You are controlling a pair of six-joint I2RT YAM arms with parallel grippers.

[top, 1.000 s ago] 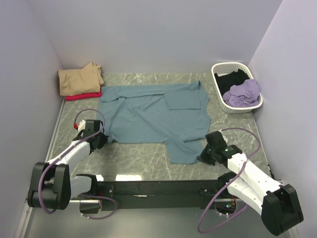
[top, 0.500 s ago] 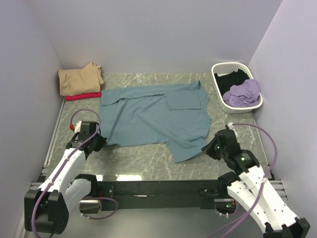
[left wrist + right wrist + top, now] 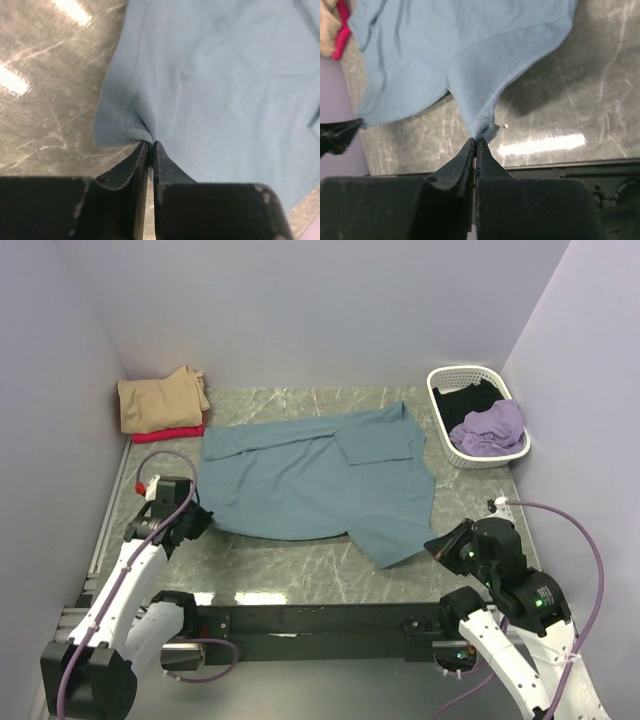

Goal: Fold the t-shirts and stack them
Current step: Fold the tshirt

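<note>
Your table [image 3: 300, 565] is grey marble-patterned, and the teal shirt [image 3: 320, 480] takes up most of its middle, spread nearly flat with a sleeve folded over near its far right side; its far edge runs close to the back of the table, its near edge sags in a curve between your two arms; at the far right corner stands the white basket [image 3: 470, 462], just beside the wall; at the far left corner you have the tan shirt [image 3: 158, 400], folded, lying on top of a red shirt [image 3: 170, 434] of which only a strip shows; inside the basket the lilac shirt [image 3: 490, 427] is bunched at the near end and the black shirt [image 3: 470, 400] lies behind it; your left fingers [image 3: 146, 152] are pressed almost together on the teal shirt's near left corner, pinching the stitched hem, which puckers at their tips; your right fingers [image 3: 472, 150] are pressed together on the near right corner, pinching a small bunch of cloth, and that corner hangs clear of the table with a shadow beneath it
</note>
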